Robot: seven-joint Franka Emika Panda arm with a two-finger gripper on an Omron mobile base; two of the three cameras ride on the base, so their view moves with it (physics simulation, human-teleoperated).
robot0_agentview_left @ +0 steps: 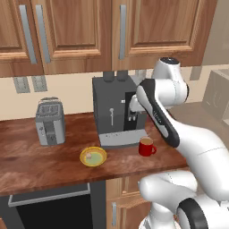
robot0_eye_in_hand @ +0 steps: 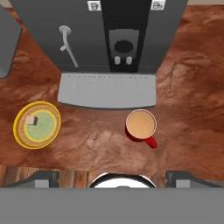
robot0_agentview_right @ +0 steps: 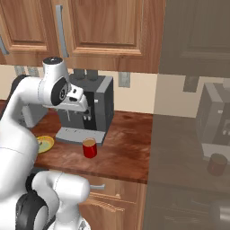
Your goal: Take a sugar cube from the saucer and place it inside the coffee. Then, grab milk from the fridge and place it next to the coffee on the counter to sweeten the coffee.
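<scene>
The gripper (robot0_eye_in_hand: 112, 177) hangs high above the counter (robot0_eye_in_hand: 188, 87), looking straight down, jaws spread wide and holding nothing. Taking the coffee machine (robot0_eye_in_hand: 109, 35) as landmark: the mug (robot0_eye_in_hand: 141, 126) stands just in front of its grey drip tray (robot0_eye_in_hand: 107, 90), toward the tray's right end, full of pale brown coffee, handle pointing away from the machine. The saucer (robot0_eye_in_hand: 37, 124) sits in front of the machine's left corner, well apart from the mug. The sugar cube (robot0_eye_in_hand: 30, 120) lies in the saucer, on its left side. Cube and saucer lie far left of the jaws and well below them; the mug too stands well below them. A toaster (robot0_agentview_left: 49, 121) stands left of the machine.
</scene>
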